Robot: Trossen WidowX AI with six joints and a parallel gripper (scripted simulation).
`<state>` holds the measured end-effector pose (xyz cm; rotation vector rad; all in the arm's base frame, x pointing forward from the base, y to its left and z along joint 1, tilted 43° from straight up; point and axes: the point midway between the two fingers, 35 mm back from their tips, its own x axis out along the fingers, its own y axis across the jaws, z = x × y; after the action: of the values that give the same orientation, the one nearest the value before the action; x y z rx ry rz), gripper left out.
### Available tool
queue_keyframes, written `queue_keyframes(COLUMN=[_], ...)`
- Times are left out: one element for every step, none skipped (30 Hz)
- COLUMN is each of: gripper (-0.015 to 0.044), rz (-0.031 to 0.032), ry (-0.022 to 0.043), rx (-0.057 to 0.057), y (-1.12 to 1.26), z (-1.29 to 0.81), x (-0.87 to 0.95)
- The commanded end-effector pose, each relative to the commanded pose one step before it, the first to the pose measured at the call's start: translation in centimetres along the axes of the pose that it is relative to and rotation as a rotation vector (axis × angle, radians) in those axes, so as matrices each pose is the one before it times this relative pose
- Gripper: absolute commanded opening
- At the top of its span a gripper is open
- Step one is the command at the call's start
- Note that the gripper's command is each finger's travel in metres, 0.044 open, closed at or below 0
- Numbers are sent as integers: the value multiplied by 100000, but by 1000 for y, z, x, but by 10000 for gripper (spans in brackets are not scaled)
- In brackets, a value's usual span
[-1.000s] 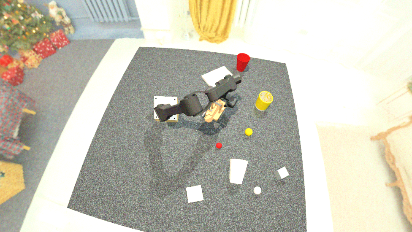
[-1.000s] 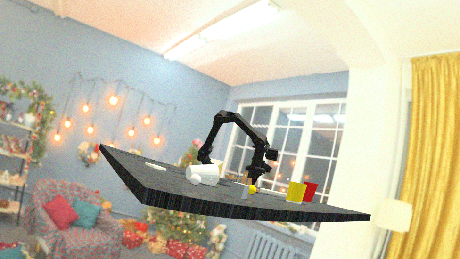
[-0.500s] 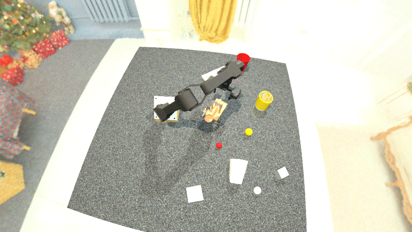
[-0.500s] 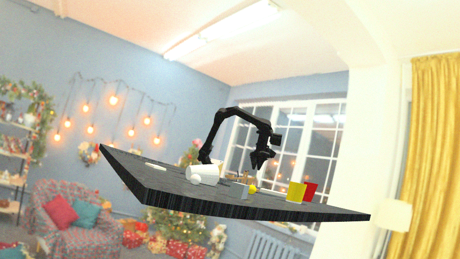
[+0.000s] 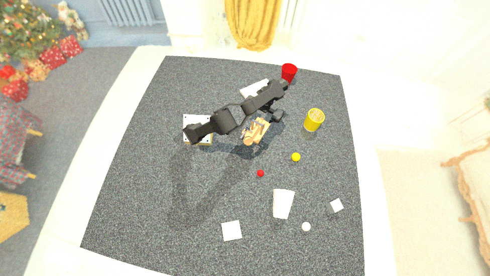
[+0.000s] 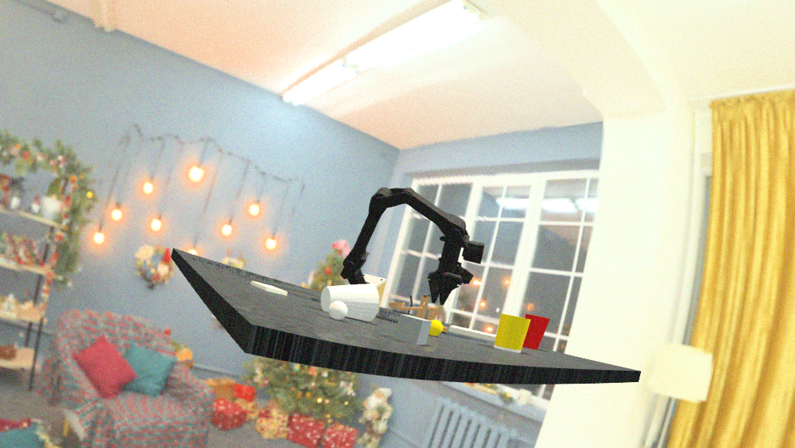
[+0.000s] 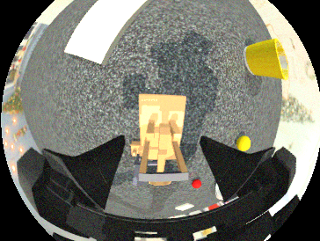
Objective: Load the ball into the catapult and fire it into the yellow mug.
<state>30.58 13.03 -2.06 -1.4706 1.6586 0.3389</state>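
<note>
The wooden catapult (image 5: 256, 133) (image 6: 417, 307) (image 7: 160, 135) stands near the middle of the dark table top. My gripper (image 5: 270, 110) (image 6: 439, 297) (image 7: 163, 139) is open and empty. It hangs a little above the catapult, over its far end. The yellow mug (image 5: 314, 119) (image 6: 511, 331) (image 7: 267, 59) stands upright to the right of the catapult. A yellow ball (image 5: 295, 156) (image 6: 436, 327) (image 7: 244, 142), a red ball (image 5: 260, 173) (image 7: 196, 183) and a white ball (image 5: 305, 226) (image 6: 337, 309) lie on the table. I cannot tell whether anything sits in the catapult's cup.
A red cup (image 5: 288, 72) (image 6: 537, 330) stands at the far edge. A white cup (image 5: 283, 202) (image 6: 353, 301) lies on its side near the front. A flat white slab (image 5: 254, 88) (image 7: 107, 25), a white tile (image 5: 231, 230) and a grey cube (image 5: 334, 205) (image 6: 414, 329) also lie about.
</note>
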Motion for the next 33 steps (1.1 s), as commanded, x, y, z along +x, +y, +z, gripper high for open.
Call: queue_keyframes(gripper=[440,440,440,440,440,440,440,440,440,440,440,440,440,440,440,440,440,440,440,440,440,440,440,440,440,440,440,440,440,440,440,440,440], rz=[-1042,-1,-2,-2,-2,-3,-3,-3,-3,-3,-4,-4,-4,-4,-4,-5,-5,-5,-5,-5,-5,-6,-6,-6,-6,-6,-6,-6,-7,-7,-7,-7,-6], ry=[-232,-3,-4,-4,-3,-2,-2,-1,0,0,1,2,2,3,4,4,5,6,6,7,8,8,9,10,10,11,12,12,13,14,14,15,13], rx=[-602,0,0,0,0,0,0,1,1,1,1,1,1,1,1,1,2,2,2,2,2,2,2,2,2,2,2,2,3,3,3,3,2], y=[-21,-5,-8,-7,-7,-7,-6,-6,-5,-5,-4,-4,-3,-3,-2,-2,-1,-1,0,0,1,1,2,2,3,4,4,5,5,6,6,7,6], z=[43,7,10,9,9,8,7,6,5,5,4,3,2,1,0,0,-1,-2,-3,-4,-4,-5,-6,-7,-7,-8,-9,-10,-11,-11,-12,-13,-11], x=[427,107,157,164,165,165,165,165,165,164,164,164,164,164,164,163,163,163,163,163,163,162,162,162,162,161,161,161,161,160,160,159,128])
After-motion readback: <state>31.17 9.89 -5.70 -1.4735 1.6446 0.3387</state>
